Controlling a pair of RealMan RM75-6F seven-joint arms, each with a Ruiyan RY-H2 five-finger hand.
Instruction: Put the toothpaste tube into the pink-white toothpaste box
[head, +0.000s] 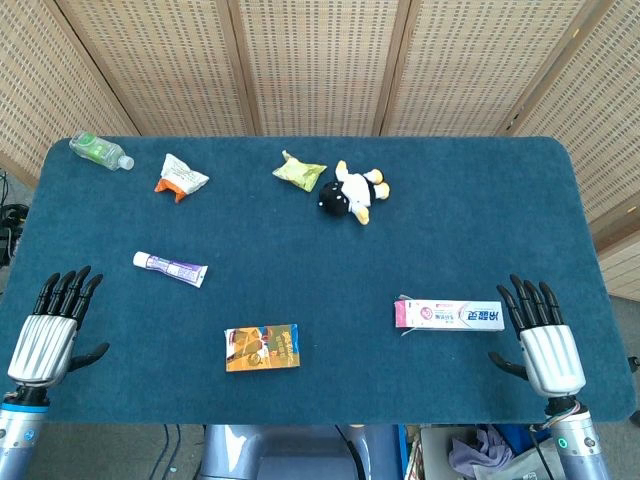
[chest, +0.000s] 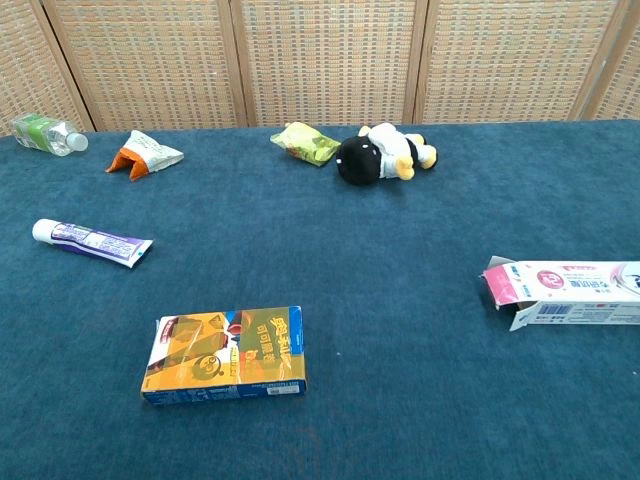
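The toothpaste tube (head: 170, 268) (chest: 90, 240), white with purple print, lies flat on the left part of the blue table. The pink-white toothpaste box (head: 449, 314) (chest: 565, 293) lies on its side at the right, its left end flap open. My left hand (head: 50, 328) hovers at the front left corner, fingers spread, holding nothing, nearer the front than the tube. At the front right, my right hand (head: 543, 337) is open too, just right of the box and apart from it. Neither hand appears in the chest view.
An orange snack box (head: 262, 348) (chest: 226, 356) lies front centre. Along the far side sit a plastic bottle (head: 100, 151), an orange-white packet (head: 180, 176), a green packet (head: 299, 171) and a black-white plush toy (head: 352, 193). A woven screen backs the table (head: 420, 240).
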